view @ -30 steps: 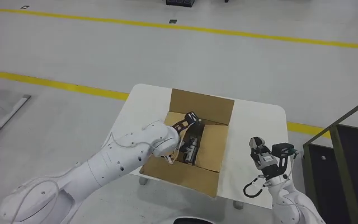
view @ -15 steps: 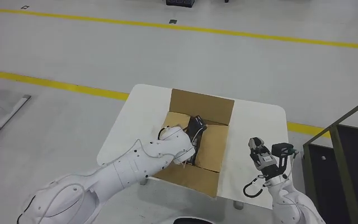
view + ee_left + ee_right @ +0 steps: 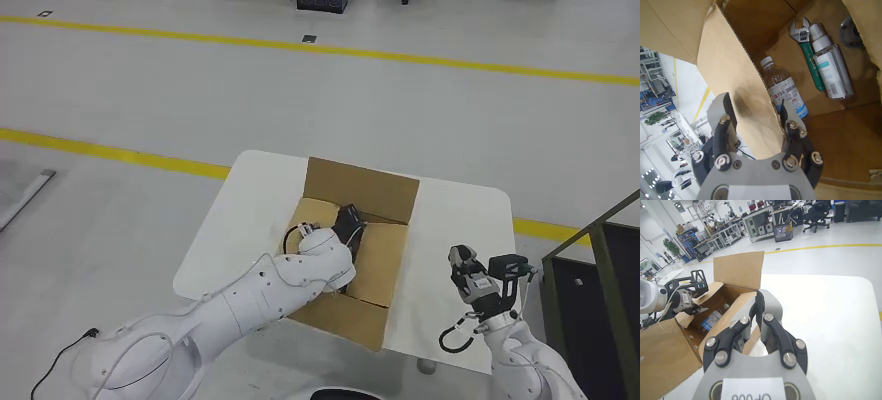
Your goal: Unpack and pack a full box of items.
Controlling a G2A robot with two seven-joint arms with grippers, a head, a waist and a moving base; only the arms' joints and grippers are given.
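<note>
An open cardboard box (image 3: 362, 187) stands on the white table (image 3: 460, 215). My left gripper (image 3: 347, 224) is at its rim, open, with the corrugated edge of an inner flap (image 3: 730, 62) between its fingers (image 3: 728, 106). On the box floor lie a clear bottle with a blue label (image 3: 785, 91), a green-handled wrench (image 3: 809, 56), a spray bottle (image 3: 831, 70) and a round metal part (image 3: 848, 32). My right gripper (image 3: 461, 260) hovers over the table to the right of the box, shut and holding nothing. The right wrist view shows the left gripper (image 3: 696, 310) above the bottle (image 3: 715, 315).
Bare tabletop (image 3: 819, 313) stretches to the right of the box, under my right gripper. A dark metal frame (image 3: 600, 270) stands off the table's right edge. The box's back flap (image 3: 738, 270) stands upright.
My left arm has pushed farther over the box, its gripper shifting slightly toward the middle. The right gripper has barely moved.
</note>
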